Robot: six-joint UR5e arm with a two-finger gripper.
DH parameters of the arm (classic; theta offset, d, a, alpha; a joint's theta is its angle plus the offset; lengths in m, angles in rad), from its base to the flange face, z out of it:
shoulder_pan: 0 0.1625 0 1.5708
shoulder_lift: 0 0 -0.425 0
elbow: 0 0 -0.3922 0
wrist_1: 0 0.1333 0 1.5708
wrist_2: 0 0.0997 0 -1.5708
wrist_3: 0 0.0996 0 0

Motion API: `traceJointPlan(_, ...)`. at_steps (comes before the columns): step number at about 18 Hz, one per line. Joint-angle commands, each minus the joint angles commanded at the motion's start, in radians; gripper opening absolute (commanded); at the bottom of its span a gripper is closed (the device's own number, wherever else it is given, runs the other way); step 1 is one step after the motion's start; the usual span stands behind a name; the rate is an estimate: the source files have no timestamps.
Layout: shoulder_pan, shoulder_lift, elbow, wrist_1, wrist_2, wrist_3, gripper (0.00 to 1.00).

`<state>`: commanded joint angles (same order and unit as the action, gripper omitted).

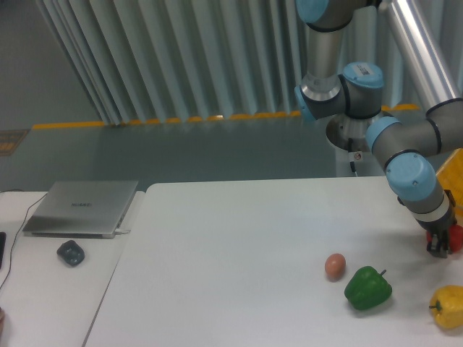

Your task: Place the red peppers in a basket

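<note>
Where frame ends, red pepper mostly cropped behind hand.

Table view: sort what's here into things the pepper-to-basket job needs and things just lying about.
Needed: red pepper, held in the gripper; yellow-orange basket at the right edge.

Lying about: green pepper, yellow pepper, egg, laptop, dark mouse.

One fixed camera looks down across the white table from its near side, toward a slatted wall.
</note>
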<state>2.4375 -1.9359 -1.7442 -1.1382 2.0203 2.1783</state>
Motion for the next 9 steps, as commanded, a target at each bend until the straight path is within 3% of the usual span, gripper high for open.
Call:
traceJointPlan(1,0.002,0.0,0.0,0.0,0.0,-0.002,0.44)
traceJointPlan(5,0.009,0.011,0.014,-0.003,-0.012,-0.028,0.43)
traceJointPlan(9,0.008,0.067,0.028,-0.009,-0.099,-0.063,0.43)
